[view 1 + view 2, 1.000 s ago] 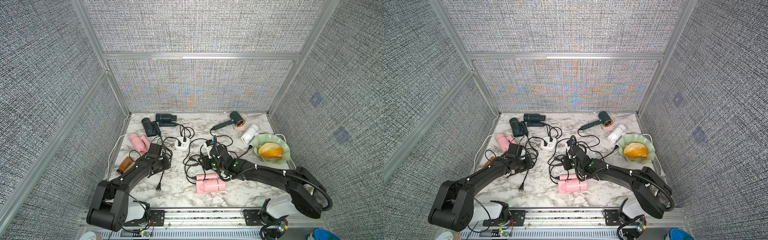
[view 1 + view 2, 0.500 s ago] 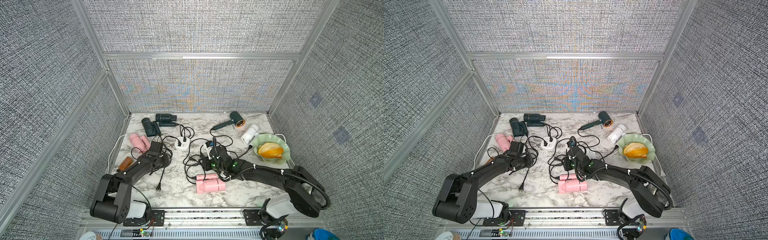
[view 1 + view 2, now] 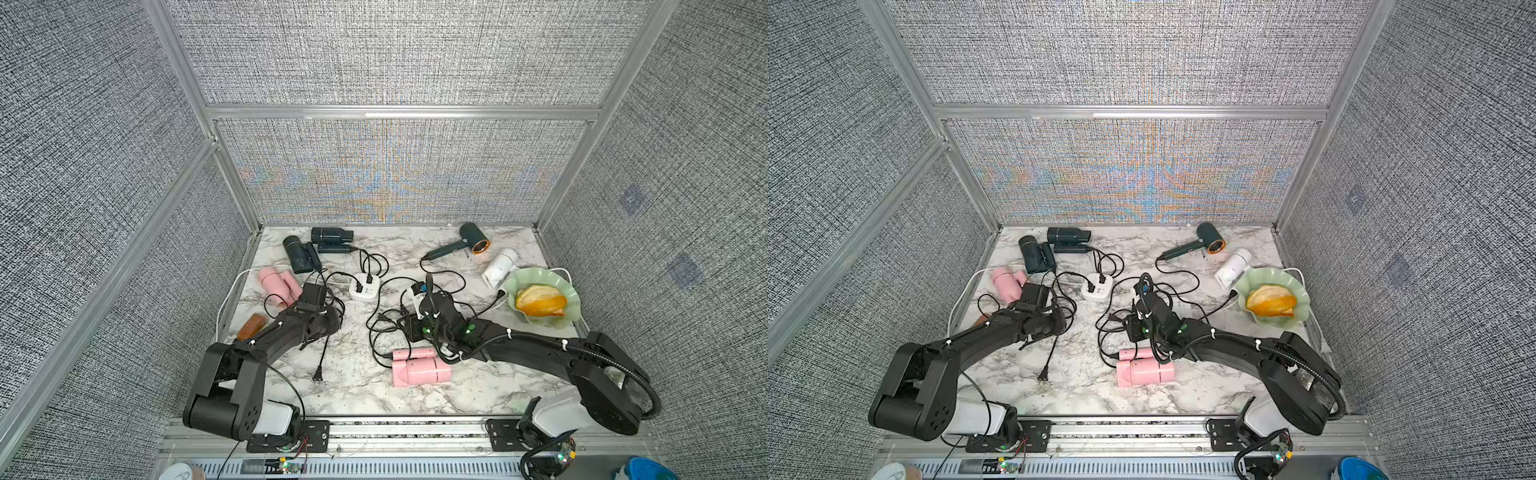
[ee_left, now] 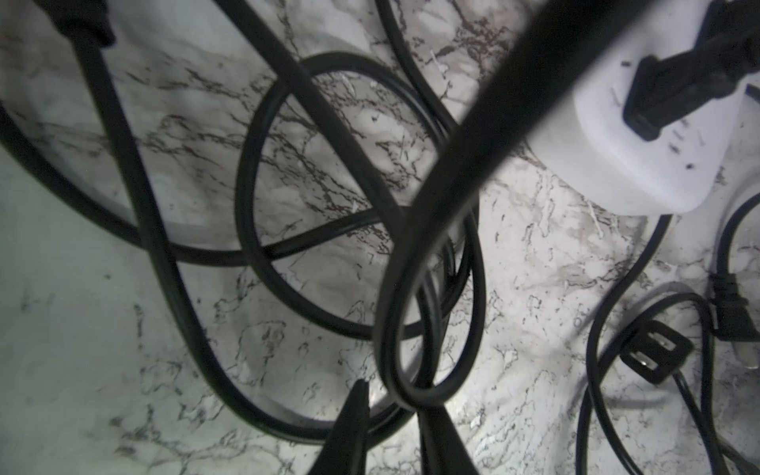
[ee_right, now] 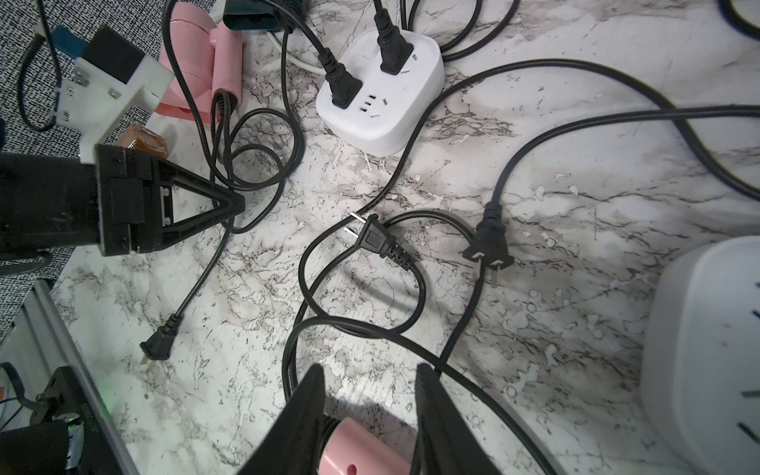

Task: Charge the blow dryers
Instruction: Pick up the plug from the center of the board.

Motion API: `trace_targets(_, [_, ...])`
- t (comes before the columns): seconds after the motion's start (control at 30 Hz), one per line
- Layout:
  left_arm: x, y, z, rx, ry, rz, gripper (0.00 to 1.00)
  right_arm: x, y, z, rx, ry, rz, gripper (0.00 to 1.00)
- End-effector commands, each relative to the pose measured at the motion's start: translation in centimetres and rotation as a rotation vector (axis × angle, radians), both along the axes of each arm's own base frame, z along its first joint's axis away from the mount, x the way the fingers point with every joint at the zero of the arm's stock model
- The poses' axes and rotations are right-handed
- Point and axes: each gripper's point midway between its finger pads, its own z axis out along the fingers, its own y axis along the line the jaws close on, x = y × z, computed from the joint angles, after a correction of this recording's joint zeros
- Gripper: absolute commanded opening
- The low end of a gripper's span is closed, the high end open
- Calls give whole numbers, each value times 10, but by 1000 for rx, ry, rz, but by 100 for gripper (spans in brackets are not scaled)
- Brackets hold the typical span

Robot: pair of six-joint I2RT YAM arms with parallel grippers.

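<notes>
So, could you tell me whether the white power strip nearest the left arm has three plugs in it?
No, the right wrist view shows only two black plugs seated in the white power strip.

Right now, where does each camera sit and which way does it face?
Both top views: high over the front edge, looking down at the whole table; left arm and right arm show.
Left wrist: close above black cords; left gripper tips show.
Right wrist: faces loose plugs; right gripper shows, plus the left gripper.
Shared: all views catch the white power strip holding plugs.
</notes>
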Motion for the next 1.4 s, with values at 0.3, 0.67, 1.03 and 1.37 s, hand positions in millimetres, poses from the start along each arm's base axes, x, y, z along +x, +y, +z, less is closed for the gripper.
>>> trace_targets(0.3, [-10, 10, 4, 24, -3, 42, 4, 2, 1, 3, 15, -9, -7, 40])
trace_targets(0.67, [-25, 53, 45, 87, -66, 208, 4, -1, -1, 4, 20, -8, -6, 40])
trace_targets(1.03, [1, 45, 162, 15, -469, 125, 2, -1, 4, 10, 27, 3, 9, 39])
trace_targets(1.37, [-1, -24, 234, -298, -666, -183, 3, -23, 34, 28, 129, 19, 219, 40])
